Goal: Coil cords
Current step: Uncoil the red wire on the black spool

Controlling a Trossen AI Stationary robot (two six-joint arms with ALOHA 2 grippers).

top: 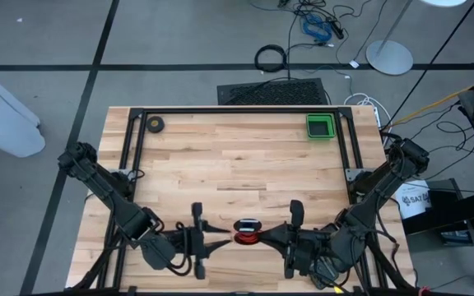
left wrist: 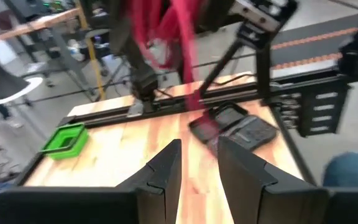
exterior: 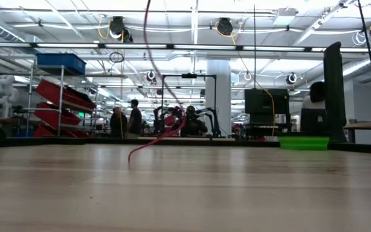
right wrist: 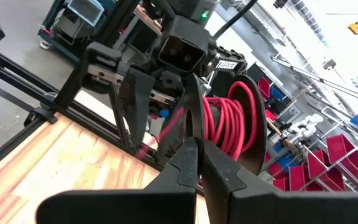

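red cords (top: pixel 246 231) held by clenched right pincer (top: pixel 263 236).

I can read very little here. In the high view, a white bucket (top: pixel 413 200) beside the table's right edge, just past my right arm, carries dark letters that look like "SAT"; the rest of the word is cut off by my arm. In my right wrist view, the dark body of my left gripper (right wrist: pixel 185 134) bears a small pale label (right wrist: pixel 227 64) with a word on it, but the letters are too small for me to make out. Nothing else carries writing I can read.
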